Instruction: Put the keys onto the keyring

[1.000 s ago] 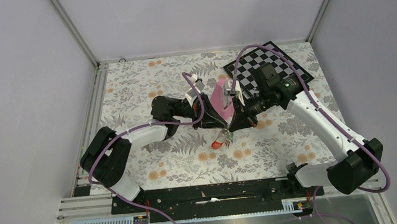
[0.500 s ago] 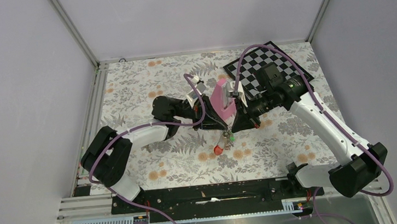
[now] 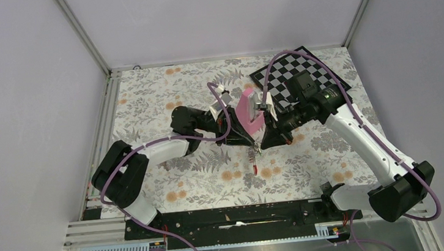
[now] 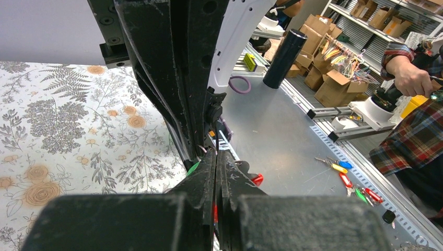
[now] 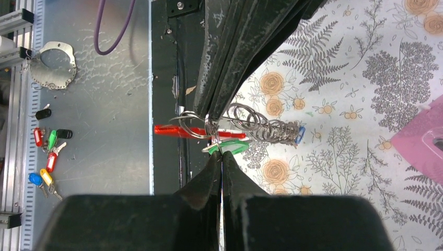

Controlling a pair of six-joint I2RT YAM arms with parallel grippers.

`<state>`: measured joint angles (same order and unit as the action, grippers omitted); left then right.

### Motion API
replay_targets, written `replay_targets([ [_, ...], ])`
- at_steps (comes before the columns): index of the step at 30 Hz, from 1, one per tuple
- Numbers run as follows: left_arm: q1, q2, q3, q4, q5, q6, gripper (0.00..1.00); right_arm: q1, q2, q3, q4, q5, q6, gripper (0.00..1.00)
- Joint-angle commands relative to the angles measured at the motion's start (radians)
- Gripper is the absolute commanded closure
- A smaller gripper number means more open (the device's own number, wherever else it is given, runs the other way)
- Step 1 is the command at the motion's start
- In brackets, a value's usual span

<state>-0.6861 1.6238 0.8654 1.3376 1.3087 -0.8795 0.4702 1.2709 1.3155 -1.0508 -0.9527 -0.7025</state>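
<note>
Over the middle of the floral table my left gripper [image 3: 252, 141] and right gripper [image 3: 261, 142] meet tip to tip, both shut. In the right wrist view a thin wire keyring [image 5: 188, 116] sits between them, and the left fingers [image 5: 214, 99] pinch it from above. It carries a red key [image 5: 175, 130] and a green key [image 5: 231, 148]. My right gripper [image 5: 221, 155] is shut on the ring's thin wire. From above, the red key [image 3: 254, 169] hangs straight down. The left gripper [image 4: 216, 152] shows green [image 4: 193, 167] and red [image 4: 256, 180] beside its tips.
More wire rings [image 5: 258, 126] with a blue tag [image 5: 299, 135] bunch beside the held ring. A pink block [image 3: 248, 112] stands just behind the grippers, and a checkerboard [image 3: 301, 76] lies at the back right. Spare keys [image 5: 46, 151] lie off the table beyond the rail [image 3: 228, 217].
The red key has swung from a tilt at the left to hanging straight down under the grippers. The right gripper has shifted slightly up and right. Both stay shut.
</note>
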Motion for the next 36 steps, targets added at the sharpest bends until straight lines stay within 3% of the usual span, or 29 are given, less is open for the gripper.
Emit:
replay_targets([
  [1, 0.002, 0.0, 0.059, 0.06, 0.057, 0.015, 1.0, -0.004, -0.022, 0.01, -0.026, 0.039, -0.012, 1.0],
  [18, 0.002, 0.026, 0.072, 0.071, 0.116, 0.008, 0.99, -0.005, -0.019, 0.1, -0.05, 0.114, 0.029, 1.0],
  [29, 0.027, 0.062, 0.083, 0.101, 0.11, 0.007, 0.55, -0.004, -0.052, 0.08, -0.055, 0.192, 0.016, 1.0],
  [36, 0.075, 0.065, 0.092, 0.12, 0.118, -0.015, 0.47, 0.001, -0.057, 0.116, -0.076, 0.301, -0.027, 1.0],
])
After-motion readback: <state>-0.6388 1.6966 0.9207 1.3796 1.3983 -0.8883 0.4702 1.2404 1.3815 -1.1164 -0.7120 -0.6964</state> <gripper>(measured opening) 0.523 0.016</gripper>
